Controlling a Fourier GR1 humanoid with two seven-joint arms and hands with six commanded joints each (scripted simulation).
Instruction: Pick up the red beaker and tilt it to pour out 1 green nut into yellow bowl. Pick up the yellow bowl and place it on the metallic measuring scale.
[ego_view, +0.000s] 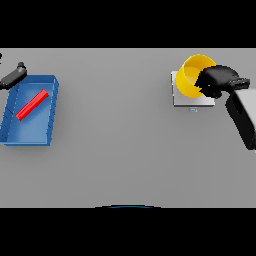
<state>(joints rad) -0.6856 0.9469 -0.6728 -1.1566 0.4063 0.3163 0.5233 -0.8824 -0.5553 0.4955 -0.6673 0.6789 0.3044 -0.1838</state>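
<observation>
Yellow bowl on the scale, right hand clamped on its rim

At about 2 o'clock on the grey table (125, 150), the yellow bowl (190, 75) sits tilted on the metallic measuring scale (181, 99), with the right hand (216, 80) curled over the bowl's 3 o'clock rim. Far over at 9 o'clock, a blue tray (47, 117) holds the red beaker (31, 104) lying on its side; the left hand (12, 76) shows at the tray's 11 o'clock corner, and I cannot tell how its fingers stand.
</observation>
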